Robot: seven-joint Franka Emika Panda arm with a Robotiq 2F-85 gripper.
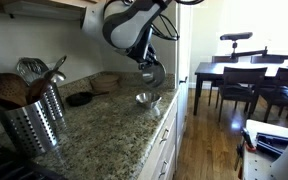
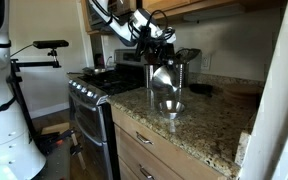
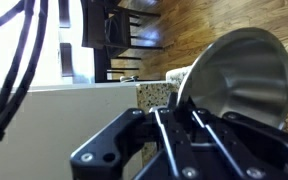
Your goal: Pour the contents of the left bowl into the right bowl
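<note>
The left bowl [image 2: 162,77] hung in the air, tipped steeply on its side, with its rim pinched by the end effector [image 2: 156,62]. The wrist view showed the thin rim clamped between the fingers [image 3: 189,118] and the shiny inside of the bowl facing the camera. Directly beneath it, the right bowl [image 2: 171,107] stood upright on the speckled granite bench [image 2: 219,122], near its front edge. In an exterior view a dark flat dish [image 1: 79,99] lay further back, and a perforated steel utensil holder [image 1: 34,122] stood well apart from both bowls.
</note>
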